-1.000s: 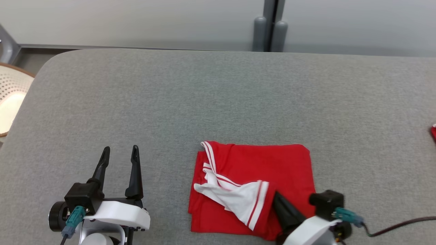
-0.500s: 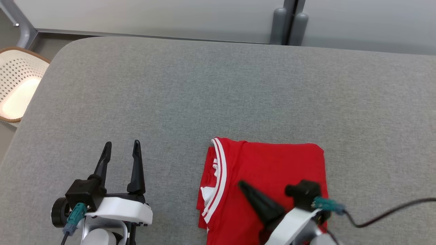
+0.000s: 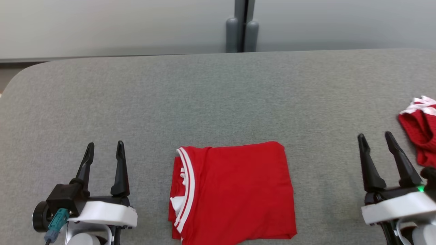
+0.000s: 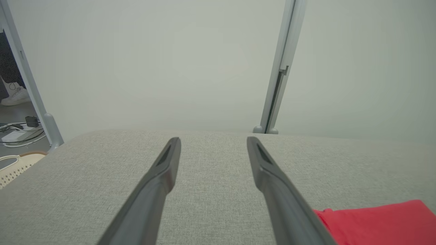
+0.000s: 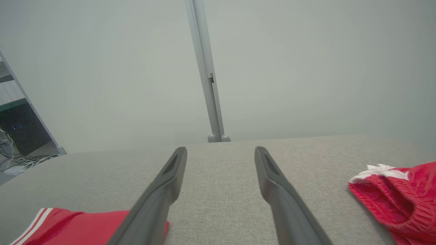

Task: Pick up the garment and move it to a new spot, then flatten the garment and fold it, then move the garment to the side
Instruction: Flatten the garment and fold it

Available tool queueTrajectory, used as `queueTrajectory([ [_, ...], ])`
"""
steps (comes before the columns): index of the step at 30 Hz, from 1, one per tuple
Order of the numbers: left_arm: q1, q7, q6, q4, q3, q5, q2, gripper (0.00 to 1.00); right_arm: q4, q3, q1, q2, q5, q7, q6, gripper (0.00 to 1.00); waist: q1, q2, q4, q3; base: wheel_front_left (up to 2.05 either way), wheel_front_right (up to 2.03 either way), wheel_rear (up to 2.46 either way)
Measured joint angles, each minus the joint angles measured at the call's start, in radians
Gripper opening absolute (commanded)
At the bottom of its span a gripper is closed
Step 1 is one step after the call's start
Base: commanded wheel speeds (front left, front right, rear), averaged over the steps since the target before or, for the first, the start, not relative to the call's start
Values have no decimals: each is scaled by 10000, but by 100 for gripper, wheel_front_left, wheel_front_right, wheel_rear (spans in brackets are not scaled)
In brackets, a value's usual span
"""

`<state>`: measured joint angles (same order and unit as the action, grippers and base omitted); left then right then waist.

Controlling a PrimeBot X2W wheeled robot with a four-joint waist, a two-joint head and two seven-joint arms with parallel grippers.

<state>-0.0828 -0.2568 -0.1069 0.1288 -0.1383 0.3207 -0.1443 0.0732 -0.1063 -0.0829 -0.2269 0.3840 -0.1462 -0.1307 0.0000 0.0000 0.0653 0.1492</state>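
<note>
Garment: The red cloth garment with white stripes [image 3: 235,190] lay flat in a neat square on the grey fabric-covered surface [image 3: 204,95], near the front edge, between the two arms.
Why it lay so: It looked folded, so I think only the move to the side was left.
Left arm: The left end effector [image 3: 105,147] sat well apart from the garment, its dark fingers spread wide, with nothing between them.
Right arm: The right end effector [image 3: 374,136] sat on the other side, also spread wide and empty.
Why empty: Likely both were clear of the cloth so the fold would lie in peace.
Other cloth: A crumpled red piece with white trim [image 3: 420,132] lay at the right edge, near the right fingers.
Basket: A cream basket with small holes [image 4: 15,166] stood past the left end. I could not see what was inside it.
</note>
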Motion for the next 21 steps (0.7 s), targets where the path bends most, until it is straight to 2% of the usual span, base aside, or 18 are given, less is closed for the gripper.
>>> queueTrajectory([
  [5,416,33,-48,-25,67,2,-188,100,-474,583,746,224,-138,332,0,100,0,0,-310,-409,0,0,0],
  [21,2069,587,-222,-305,-40,0,-608,100,-1526,918,2628,491,-738,1383,0,100,0,0,-494,-1984,0,0,0],
])
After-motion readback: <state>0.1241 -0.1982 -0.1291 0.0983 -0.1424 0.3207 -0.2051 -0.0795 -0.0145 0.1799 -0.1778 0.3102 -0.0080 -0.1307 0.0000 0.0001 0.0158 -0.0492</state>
